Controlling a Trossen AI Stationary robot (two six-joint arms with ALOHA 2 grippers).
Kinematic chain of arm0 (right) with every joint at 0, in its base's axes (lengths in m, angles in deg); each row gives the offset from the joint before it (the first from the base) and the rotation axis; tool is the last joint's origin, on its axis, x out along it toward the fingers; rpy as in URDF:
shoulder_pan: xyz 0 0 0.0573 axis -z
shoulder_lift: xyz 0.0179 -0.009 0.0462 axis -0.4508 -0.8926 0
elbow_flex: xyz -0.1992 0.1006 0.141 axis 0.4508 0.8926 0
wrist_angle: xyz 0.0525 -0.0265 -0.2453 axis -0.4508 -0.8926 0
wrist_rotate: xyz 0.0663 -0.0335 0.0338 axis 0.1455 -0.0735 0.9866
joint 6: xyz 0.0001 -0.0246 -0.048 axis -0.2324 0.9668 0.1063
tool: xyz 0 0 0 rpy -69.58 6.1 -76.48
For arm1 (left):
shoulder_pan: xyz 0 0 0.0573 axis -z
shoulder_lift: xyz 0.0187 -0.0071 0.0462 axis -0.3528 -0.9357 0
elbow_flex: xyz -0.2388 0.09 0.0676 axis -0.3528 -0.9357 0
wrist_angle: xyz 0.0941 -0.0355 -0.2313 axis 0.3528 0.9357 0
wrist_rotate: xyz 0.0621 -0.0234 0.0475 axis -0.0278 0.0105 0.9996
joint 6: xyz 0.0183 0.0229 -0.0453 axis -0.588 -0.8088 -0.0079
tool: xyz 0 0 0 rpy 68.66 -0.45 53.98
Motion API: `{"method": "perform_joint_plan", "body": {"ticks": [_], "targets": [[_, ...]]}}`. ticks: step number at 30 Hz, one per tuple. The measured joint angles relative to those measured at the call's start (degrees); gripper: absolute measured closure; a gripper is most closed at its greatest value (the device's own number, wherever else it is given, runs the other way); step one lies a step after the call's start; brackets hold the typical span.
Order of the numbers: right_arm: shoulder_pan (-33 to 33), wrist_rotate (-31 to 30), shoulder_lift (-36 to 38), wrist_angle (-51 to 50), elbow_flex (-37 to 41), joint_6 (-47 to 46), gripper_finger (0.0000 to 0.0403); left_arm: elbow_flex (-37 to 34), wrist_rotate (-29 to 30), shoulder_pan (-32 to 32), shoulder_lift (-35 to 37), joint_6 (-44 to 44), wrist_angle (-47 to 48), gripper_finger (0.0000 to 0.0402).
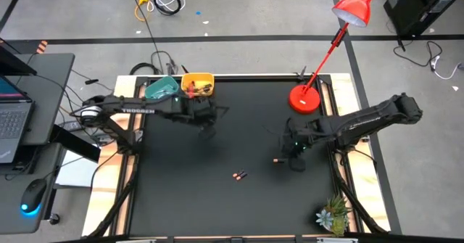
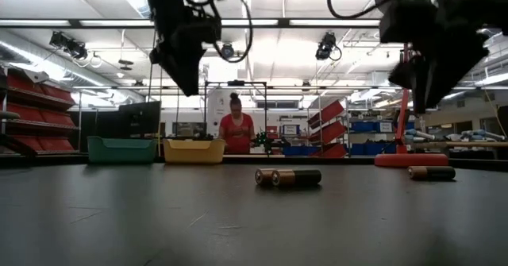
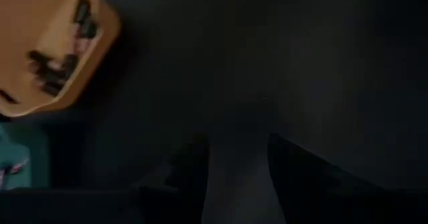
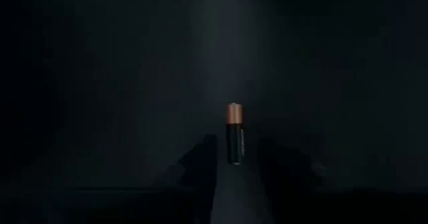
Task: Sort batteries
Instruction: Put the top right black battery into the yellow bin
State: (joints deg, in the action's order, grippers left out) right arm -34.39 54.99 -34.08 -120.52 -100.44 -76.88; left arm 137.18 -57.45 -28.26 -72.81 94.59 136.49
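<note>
Three dark batteries with copper ends lie on the black table. Two of them lie together (image 1: 240, 175) (image 2: 288, 177) near the middle. A single battery (image 1: 277, 159) (image 4: 235, 134) (image 2: 431, 172) lies to the right of them. My right gripper (image 1: 293, 154) (image 4: 237, 174) (image 2: 432, 99) hangs open above the single one, a finger to either side of it, clear of the table. My left gripper (image 1: 206, 123) (image 3: 237, 180) (image 2: 186, 71) is open and empty, raised just near of the yellow bowl (image 1: 197, 85) (image 3: 53, 50). The yellow bowl holds several dark batteries. The teal bowl (image 1: 161, 89) stands left of it.
A red lamp's base (image 1: 304, 98) (image 2: 413, 159) stands at the back right, close to my right arm. A small plant (image 1: 333, 215) sits at the near right corner. Both bowls stand at the table's far edge. A person (image 2: 236, 131) stands in the room beyond.
</note>
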Motion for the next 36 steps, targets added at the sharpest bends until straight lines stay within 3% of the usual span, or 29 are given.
{"method": "perform_joint_plan", "body": {"ticks": [6,11,15,22,26,30,36], "targets": [[-4.8,-4.1,-3.7,8.1,5.4,-5.7,0.0243,0.0,0.4,6.9,0.0,6.5,-6.9,0.0245],[-9.4,-9.2,-7.2,8.5,7.0,-6.6,0.0235,0.0,1.4,10.9,0.0,9.2,-11.7,0.0245],[-10.7,-12.7,-9.1,10.9,8.5,-6.7,0.0244,0.0,1.7,13.1,0.0,12.2,-11.5,0.0245],[-10.3,-10.4,-12.8,19.4,12.1,-9.9,0.0259,0.0,1.9,16.0,0.0,15.2,-11.4,0.0245],[-10.8,-12.6,-14.6,19.0,12.2,-12.3,0.0286,0.0,1.9,17.0,0.0,17.0,-11.4,0.0245],[-10.4,-13.0,-14.3,18.7,12.2,-12.2,0.0359,0.0,1.6,17.7,0.0,17.3,-11.4,0.0245],[-9.1,-10.1,-14.7,13.9,7.1,-11.4,0.0359,0.0,1.6,17.9,0.0,17.4,-17.7,0.0245]]}}
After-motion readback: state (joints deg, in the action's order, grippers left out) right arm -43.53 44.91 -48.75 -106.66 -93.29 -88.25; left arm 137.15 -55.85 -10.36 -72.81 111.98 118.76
